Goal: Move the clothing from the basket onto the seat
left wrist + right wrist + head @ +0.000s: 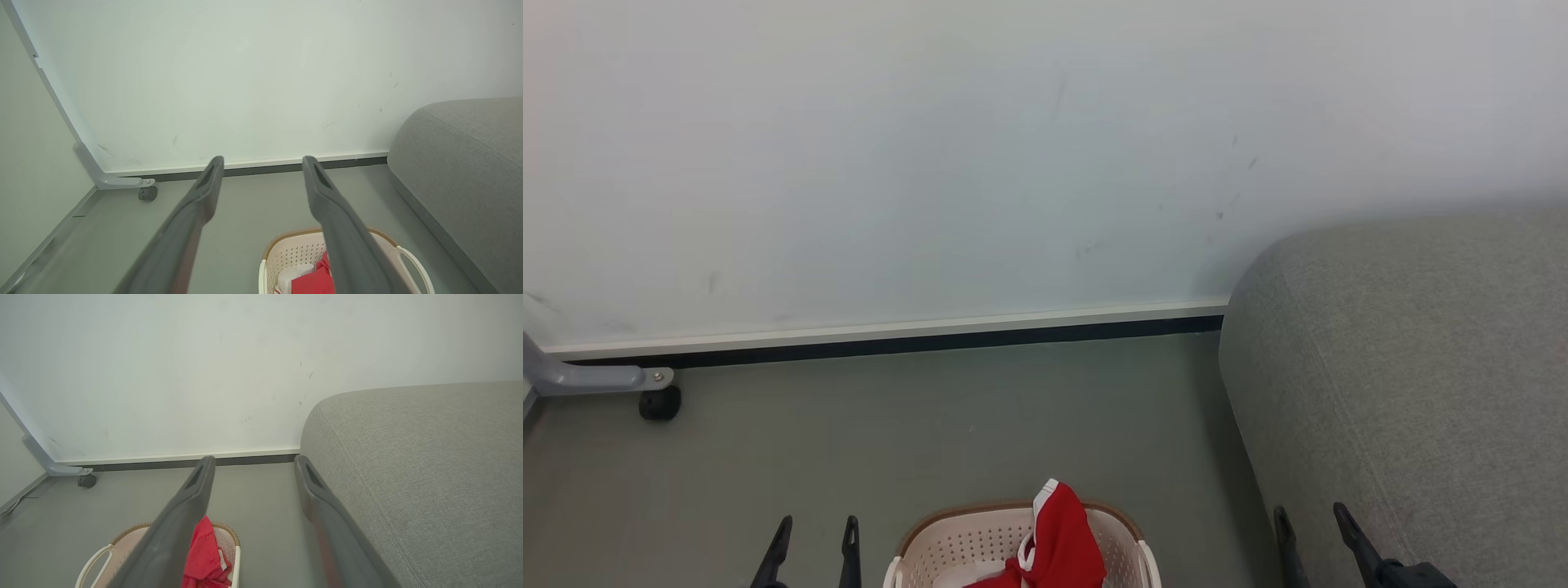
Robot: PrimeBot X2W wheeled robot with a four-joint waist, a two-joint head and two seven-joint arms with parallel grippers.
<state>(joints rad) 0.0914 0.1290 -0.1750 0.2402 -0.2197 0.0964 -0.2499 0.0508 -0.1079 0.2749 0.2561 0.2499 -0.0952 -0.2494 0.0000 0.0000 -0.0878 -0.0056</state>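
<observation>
grey floor [980, 425], white wall [931, 163], seat [1421, 367] rt

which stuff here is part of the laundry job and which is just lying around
Part of the job: red clothing, basket holding it, grey seat.
Just there: castor wheel, grey frame leg, skirting board.

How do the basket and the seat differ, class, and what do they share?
The basket is cream perforated plastic with a brown rim; the seat is plain grey fabric. The basket is far smaller than the seat. The basket holds red clothing; the seat's visible part is bare. Both have rounded corners and stand on the floor.
</observation>
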